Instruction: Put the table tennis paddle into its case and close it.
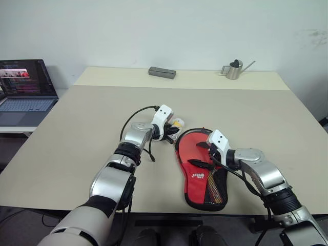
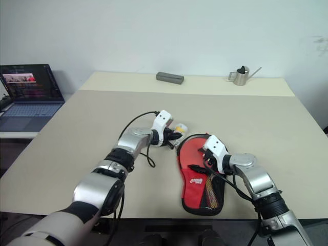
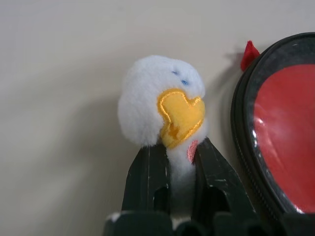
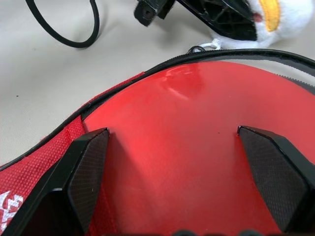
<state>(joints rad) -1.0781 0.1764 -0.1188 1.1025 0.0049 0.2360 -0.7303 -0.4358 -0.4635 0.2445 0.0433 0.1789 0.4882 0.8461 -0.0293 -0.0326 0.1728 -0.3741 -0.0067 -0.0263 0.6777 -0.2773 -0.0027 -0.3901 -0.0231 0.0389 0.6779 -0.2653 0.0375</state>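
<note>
Fluffy white charm [image 3: 160, 101]; glossy red paddle [image 4: 197, 147]

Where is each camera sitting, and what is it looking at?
Head views: from the robot's head, looking down over both arms at the table and case.
Left wrist view: along the left tool, shut on the fluffy charm.
Right wrist view: along the open right tool, over the red paddle.
Shared: both wrist views show the charm and case rim.

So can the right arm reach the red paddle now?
No: the right gripper hangs open right over the paddle, which lies in the case. Its clear cover is in between.
</note>
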